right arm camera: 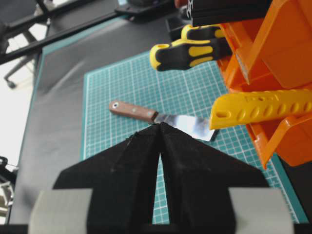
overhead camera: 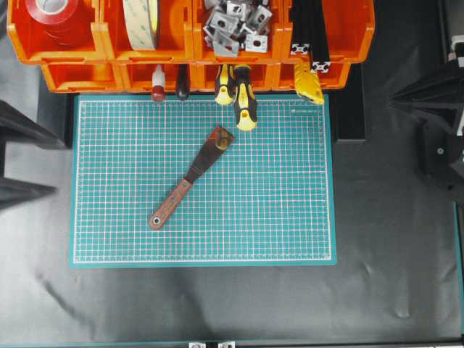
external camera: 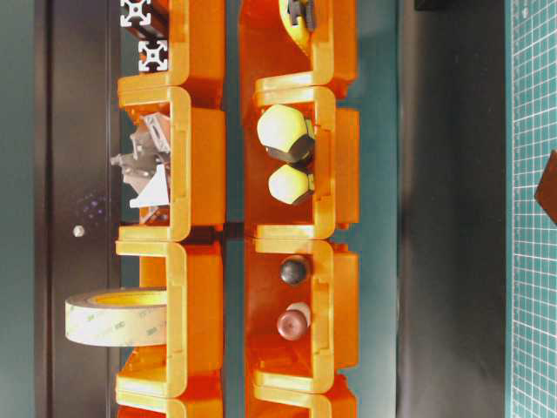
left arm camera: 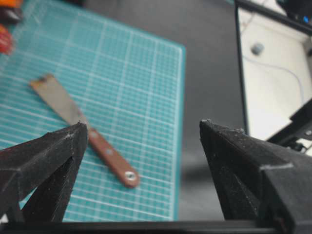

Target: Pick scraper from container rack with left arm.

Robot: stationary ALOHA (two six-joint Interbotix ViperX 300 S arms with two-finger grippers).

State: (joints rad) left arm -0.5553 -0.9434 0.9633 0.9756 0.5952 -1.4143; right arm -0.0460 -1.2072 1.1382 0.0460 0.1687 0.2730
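The scraper (overhead camera: 190,177) lies flat on the green cutting mat (overhead camera: 290,217), outside the orange container rack (overhead camera: 72,76). Its rusty blade points toward the rack and its holed wooden handle toward the mat's lower left. My left gripper (left arm camera: 144,126) is open and empty, standing off the mat's left side with its black fingers (overhead camera: 29,127) at the frame edge. From there the scraper (left arm camera: 109,156) shows ahead between the jaws, well apart from them. My right gripper (right arm camera: 160,124) is shut on nothing, back from the scraper (right arm camera: 136,111) on the right.
Yellow-and-black screwdrivers (overhead camera: 244,101), a red-knobbed tool (overhead camera: 157,90) and a yellow handle (overhead camera: 308,83) stick out of the rack's front bins over the mat's top edge. Tape rolls (overhead camera: 54,11) and metal brackets (overhead camera: 235,25) fill the rear bins. The right arm (overhead camera: 435,101) stands at the right edge.
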